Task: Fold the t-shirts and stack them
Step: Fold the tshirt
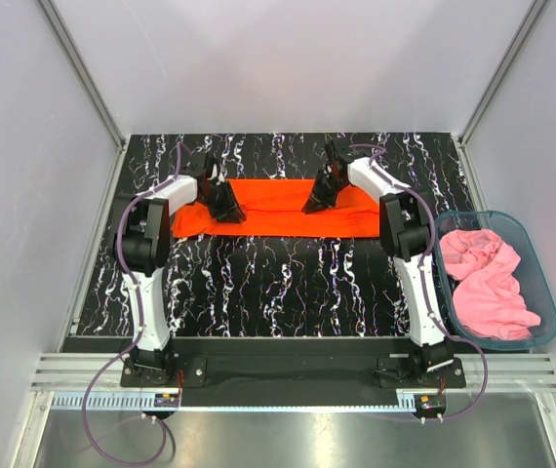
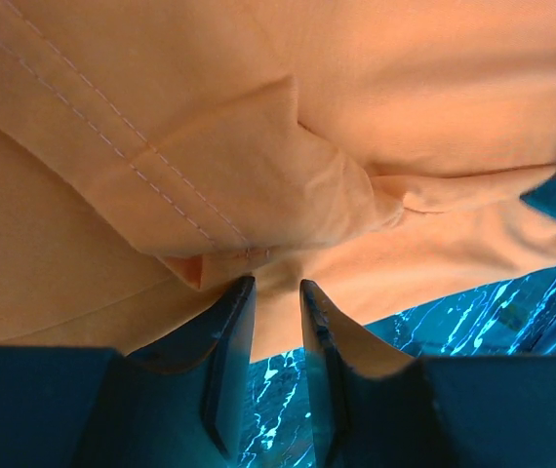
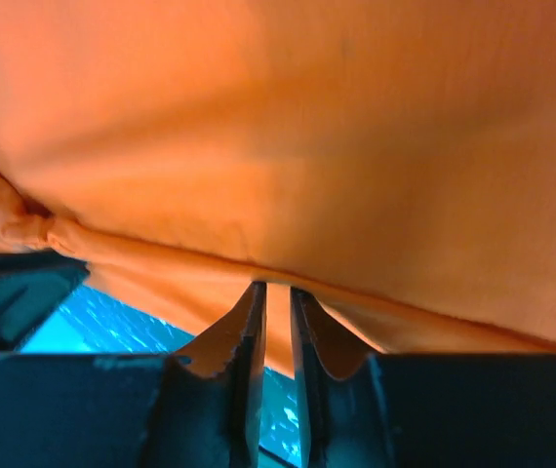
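Parted over orange-red t-shirt, left fingers, right fingers, tips in plain view

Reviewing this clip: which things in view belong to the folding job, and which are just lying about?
Job in hand:
orange-red t-shirt, laid out
pink t-shirt, crumpled
left gripper and right gripper, both part open at the orange-red shirt's edge

Just there:
teal bin, holding the pink shirt
black marbled table
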You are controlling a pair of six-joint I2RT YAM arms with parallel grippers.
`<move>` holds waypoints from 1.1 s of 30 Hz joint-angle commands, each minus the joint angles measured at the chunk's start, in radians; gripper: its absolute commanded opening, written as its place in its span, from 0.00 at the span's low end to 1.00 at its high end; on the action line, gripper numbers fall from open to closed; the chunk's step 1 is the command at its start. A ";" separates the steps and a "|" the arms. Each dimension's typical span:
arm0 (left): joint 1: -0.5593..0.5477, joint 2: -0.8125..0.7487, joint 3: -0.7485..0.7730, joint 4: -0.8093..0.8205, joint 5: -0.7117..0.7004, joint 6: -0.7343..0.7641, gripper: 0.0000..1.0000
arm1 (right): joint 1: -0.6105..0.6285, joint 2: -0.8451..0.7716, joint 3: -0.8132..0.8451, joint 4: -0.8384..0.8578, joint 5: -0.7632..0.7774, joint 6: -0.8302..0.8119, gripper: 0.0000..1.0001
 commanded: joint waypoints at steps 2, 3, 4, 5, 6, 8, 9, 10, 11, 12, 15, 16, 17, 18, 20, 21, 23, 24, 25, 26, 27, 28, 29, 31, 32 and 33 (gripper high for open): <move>-0.001 -0.090 -0.020 0.011 -0.013 0.037 0.33 | -0.021 0.023 0.155 0.002 0.095 -0.026 0.24; 0.001 -0.104 -0.021 0.007 -0.013 0.040 0.34 | -0.031 0.031 0.184 -0.011 0.104 -0.035 0.25; -0.002 -0.110 -0.023 0.006 -0.016 0.040 0.35 | -0.036 0.054 0.218 -0.050 0.110 -0.053 0.26; -0.002 -0.118 -0.027 0.004 -0.019 0.037 0.35 | -0.042 0.064 0.284 -0.075 0.112 -0.064 0.26; -0.004 -0.135 -0.032 0.004 -0.022 0.032 0.37 | -0.047 0.075 0.310 -0.119 0.126 -0.075 0.28; -0.011 -0.150 -0.032 0.004 -0.033 0.032 0.38 | -0.048 0.069 0.356 -0.164 0.142 -0.122 0.30; -0.014 -0.155 -0.026 0.004 -0.035 0.032 0.39 | -0.051 0.043 0.350 -0.199 0.146 -0.139 0.31; -0.016 -0.158 -0.023 0.004 -0.033 0.029 0.40 | -0.053 0.023 0.335 -0.212 0.136 -0.162 0.33; -0.021 -0.155 -0.006 0.006 -0.029 0.028 0.40 | -0.054 -0.004 0.267 -0.218 0.121 -0.176 0.34; -0.025 -0.143 0.008 0.004 -0.023 0.031 0.41 | -0.054 -0.071 0.217 -0.218 0.109 -0.191 0.34; -0.025 -0.119 0.031 0.000 -0.007 0.023 0.41 | -0.057 -0.212 -0.002 -0.168 0.129 -0.251 0.38; -0.024 -0.110 0.042 0.000 0.008 0.026 0.41 | -0.073 -0.237 -0.095 -0.155 0.127 -0.260 0.38; -0.024 -0.093 0.045 -0.002 0.016 0.025 0.41 | -0.082 -0.260 -0.143 -0.138 0.124 -0.260 0.38; -0.024 -0.086 0.046 -0.006 0.020 0.025 0.41 | -0.094 -0.293 -0.186 -0.096 0.106 -0.248 0.39; -0.025 -0.083 0.037 -0.011 0.019 0.025 0.41 | -0.135 -0.302 -0.274 -0.060 0.083 -0.233 0.39; -0.025 -0.081 0.031 -0.009 0.016 0.025 0.41 | -0.148 -0.294 -0.288 -0.033 0.083 -0.233 0.39; -0.024 -0.092 0.013 -0.013 0.007 0.034 0.41 | -0.175 -0.273 -0.286 -0.015 0.087 -0.245 0.39; -0.025 -0.101 0.005 -0.016 0.004 0.035 0.41 | -0.186 -0.235 -0.273 -0.014 0.087 -0.254 0.39; -0.025 -0.115 -0.007 -0.019 -0.010 0.041 0.41 | -0.194 -0.215 -0.230 -0.015 0.081 -0.260 0.39; -0.024 -0.148 -0.038 -0.019 -0.019 0.043 0.41 | -0.214 -0.196 -0.207 -0.015 0.074 -0.265 0.39; -0.025 -0.167 -0.053 -0.019 -0.029 0.046 0.41 | -0.222 -0.166 -0.185 -0.015 0.077 -0.268 0.39; -0.024 -0.184 -0.085 -0.019 -0.044 0.054 0.41 | -0.229 -0.155 -0.146 -0.018 0.081 -0.273 0.39; -0.024 -0.214 -0.101 -0.020 -0.052 0.058 0.41 | -0.238 -0.144 -0.127 -0.022 0.083 -0.274 0.39; -0.019 -0.260 -0.143 -0.025 -0.070 0.066 0.41 | -0.261 -0.120 -0.086 -0.040 0.067 -0.273 0.39; -0.018 -0.276 -0.156 -0.026 -0.078 0.067 0.42 | -0.265 -0.118 -0.081 -0.043 0.063 -0.271 0.40; -0.008 -0.288 -0.168 -0.028 -0.085 0.066 0.43 | -0.265 -0.120 -0.078 -0.048 0.064 -0.277 0.40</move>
